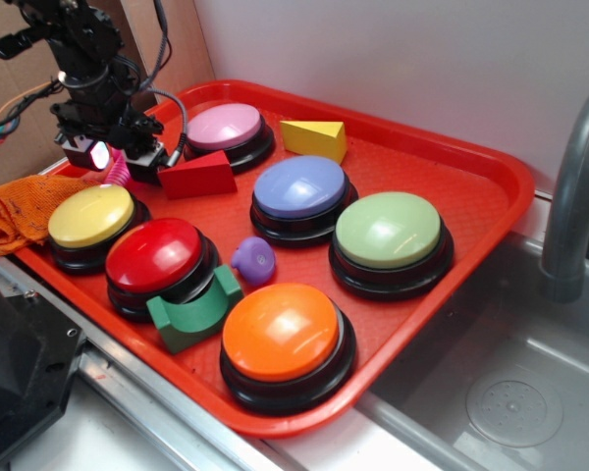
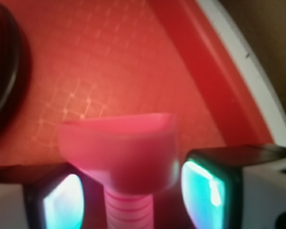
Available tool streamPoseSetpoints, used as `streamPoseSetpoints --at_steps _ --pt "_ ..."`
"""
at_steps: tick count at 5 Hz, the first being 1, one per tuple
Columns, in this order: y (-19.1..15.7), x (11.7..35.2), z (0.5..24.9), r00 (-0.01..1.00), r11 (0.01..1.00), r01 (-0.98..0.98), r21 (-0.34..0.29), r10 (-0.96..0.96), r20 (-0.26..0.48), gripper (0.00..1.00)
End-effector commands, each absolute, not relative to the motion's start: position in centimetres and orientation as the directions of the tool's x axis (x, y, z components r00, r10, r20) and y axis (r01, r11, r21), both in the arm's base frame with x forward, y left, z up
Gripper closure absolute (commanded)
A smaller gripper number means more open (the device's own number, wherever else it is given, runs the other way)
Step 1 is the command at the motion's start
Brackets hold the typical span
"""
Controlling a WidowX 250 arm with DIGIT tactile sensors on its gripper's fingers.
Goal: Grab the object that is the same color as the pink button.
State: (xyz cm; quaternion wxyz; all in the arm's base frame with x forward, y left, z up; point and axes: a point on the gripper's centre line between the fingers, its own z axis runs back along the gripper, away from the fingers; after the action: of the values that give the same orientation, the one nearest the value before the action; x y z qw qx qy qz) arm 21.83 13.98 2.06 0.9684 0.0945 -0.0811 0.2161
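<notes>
The hot-pink toy bolt [image 2: 119, 152] fills the wrist view, its flat head pointing away from the camera and its threaded shaft toward it. My gripper [image 2: 133, 200] is shut on it, the head's sides meeting both glowing pads [image 2: 205, 191]. In the exterior view my gripper [image 1: 103, 155] is low over the tray's far left corner, and the bolt [image 1: 119, 169] shows just beside its fingers. The pink button [image 1: 224, 127] sits a little to the right, behind a red wedge block [image 1: 196, 177].
The red tray [image 1: 471, 177] also holds yellow [image 1: 90, 216], red [image 1: 155, 252], lavender-blue [image 1: 299, 186], green [image 1: 388, 229] and orange [image 1: 281, 331] buttons, a yellow wedge [image 1: 314, 137], a green block [image 1: 191, 312] and a small purple piece [image 1: 254, 259]. An orange cloth [image 1: 15, 211] lies left; a sink [image 1: 515, 392] lies right.
</notes>
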Motion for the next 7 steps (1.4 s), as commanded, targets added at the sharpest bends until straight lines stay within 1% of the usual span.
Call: streamPoseSetpoints --at_steps 1,2,3,4,5,6,7 --pt "15.1 21.6 1.5 0.888 0.885 -0.444 0.14 0.415 0.197 1.0" --pt "15.3 21.4 2.7 0.887 0.89 -0.441 0.116 0.412 0.208 1.0" --pt "14.7 21.7 6.0 0.884 0.899 -0.425 0.109 0.385 0.266 1.0" --pt "13.6 22.3 10.4 0.905 0.934 -0.349 0.082 0.314 0.286 1.0" --pt "11.9 23.1 14.3 0.935 0.956 -0.287 0.062 0.266 0.235 1.0" --pt "9.2 23.6 16.9 0.942 0.963 -0.267 0.026 0.255 0.217 1.0" --pt "7.2 23.3 18.0 0.945 0.964 -0.265 -0.032 0.266 0.19 1.0"
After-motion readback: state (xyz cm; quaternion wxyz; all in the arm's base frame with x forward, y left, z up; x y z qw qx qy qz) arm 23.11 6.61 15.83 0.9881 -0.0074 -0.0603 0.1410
